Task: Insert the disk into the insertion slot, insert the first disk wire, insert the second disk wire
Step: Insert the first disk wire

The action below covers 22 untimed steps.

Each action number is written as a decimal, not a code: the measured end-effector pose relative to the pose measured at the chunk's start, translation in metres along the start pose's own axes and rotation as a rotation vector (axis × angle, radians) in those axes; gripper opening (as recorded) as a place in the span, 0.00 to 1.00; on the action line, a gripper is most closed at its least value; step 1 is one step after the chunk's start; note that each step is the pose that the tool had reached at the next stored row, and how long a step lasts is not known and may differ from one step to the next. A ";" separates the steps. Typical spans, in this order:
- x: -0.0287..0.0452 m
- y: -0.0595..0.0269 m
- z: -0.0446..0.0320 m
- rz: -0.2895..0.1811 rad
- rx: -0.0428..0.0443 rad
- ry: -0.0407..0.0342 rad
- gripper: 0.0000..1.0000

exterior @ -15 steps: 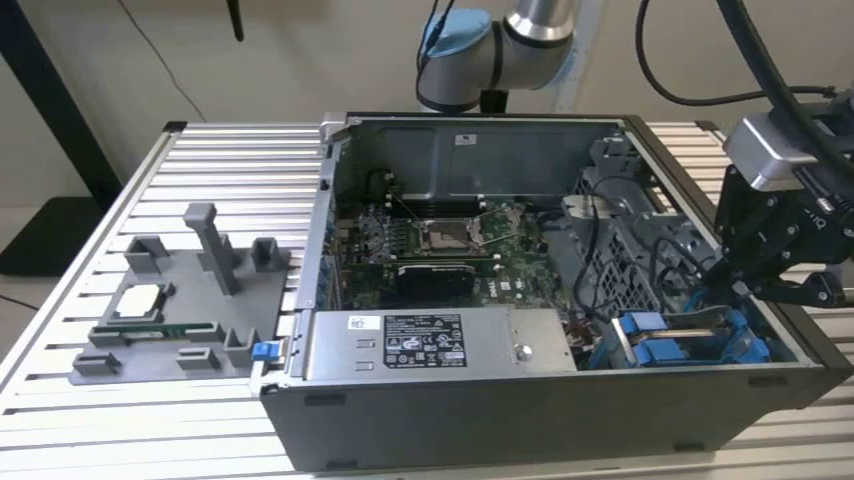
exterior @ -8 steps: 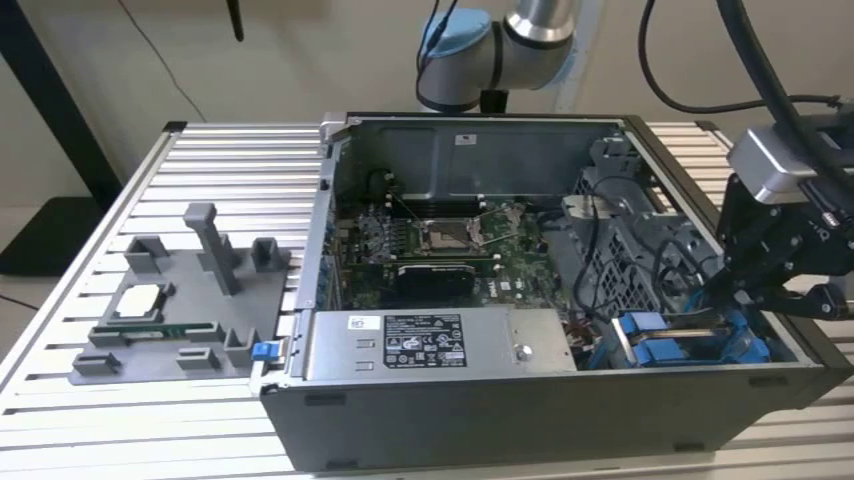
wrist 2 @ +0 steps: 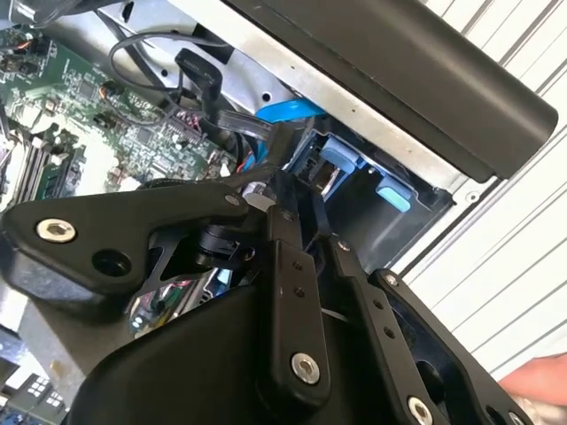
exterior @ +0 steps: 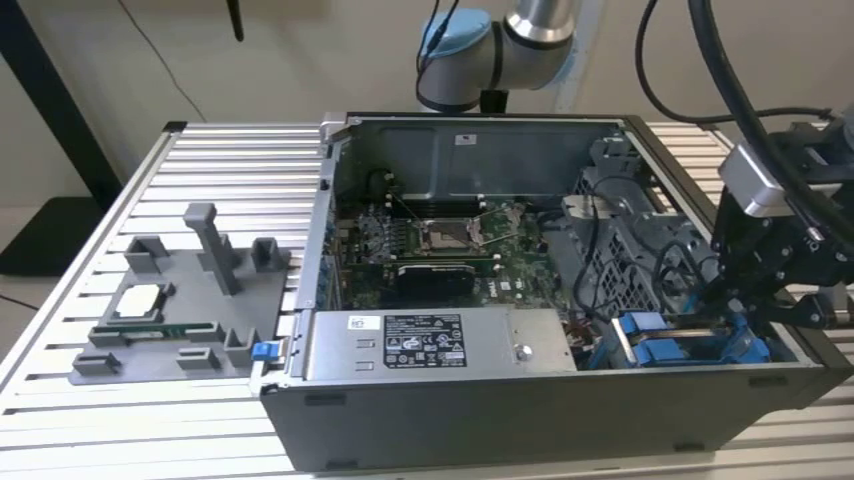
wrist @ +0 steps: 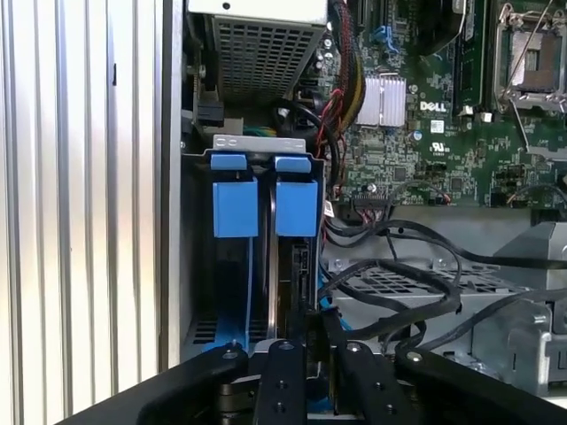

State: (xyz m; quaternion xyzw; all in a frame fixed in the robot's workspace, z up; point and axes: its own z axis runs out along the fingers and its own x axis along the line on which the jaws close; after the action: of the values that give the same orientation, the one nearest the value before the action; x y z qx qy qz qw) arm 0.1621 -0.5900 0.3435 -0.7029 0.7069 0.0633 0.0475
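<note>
At the insertion slot (wrist: pixel 294 190), gripper (wrist: pixel 312 326) points down, fingers (wrist: pixel 283 372) nearly closed, maybe pinching the disk (wrist: pixel 299 266), edge-on in first wrist view.

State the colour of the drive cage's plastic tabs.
The tabs are bright blue, clearest in the first wrist view.

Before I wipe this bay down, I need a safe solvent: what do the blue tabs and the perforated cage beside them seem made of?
The blue tabs look like moulded plastic: uniform bright colour, matte, rounded edges. The perforated drive cage is probably bare sheet steel: dull grey sheen, punched holes.
</note>
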 end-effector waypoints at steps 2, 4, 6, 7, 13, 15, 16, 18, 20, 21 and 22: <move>0.0002 0.0000 0.0012 0.000 -0.0001 -0.0009 0.00; 0.0005 -0.0001 0.0020 0.000 0.0000 -0.0017 0.00; 0.0006 -0.0001 0.0024 0.000 0.0000 -0.0025 0.00; 0.0008 -0.0003 0.0027 0.000 0.0000 -0.0028 0.00; 0.0020 -0.0012 0.0030 0.000 0.0000 -0.0032 0.00; 0.0022 -0.0012 0.0033 0.000 0.0000 -0.0030 0.00; 0.0022 -0.0012 0.0035 0.001 0.0001 -0.0030 0.00; 0.0023 -0.0013 0.0040 0.003 0.0004 -0.0035 0.00; 0.0023 -0.0013 0.0043 0.005 0.0008 -0.0045 0.00; 0.0023 -0.0013 0.0045 0.007 0.0010 -0.0052 0.00; 0.0024 -0.0012 0.0047 0.009 0.0014 -0.0061 0.00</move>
State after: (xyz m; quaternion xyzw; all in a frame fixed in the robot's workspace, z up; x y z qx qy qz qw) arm 0.1632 -0.5916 0.3385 -0.6995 0.7099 0.0651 0.0498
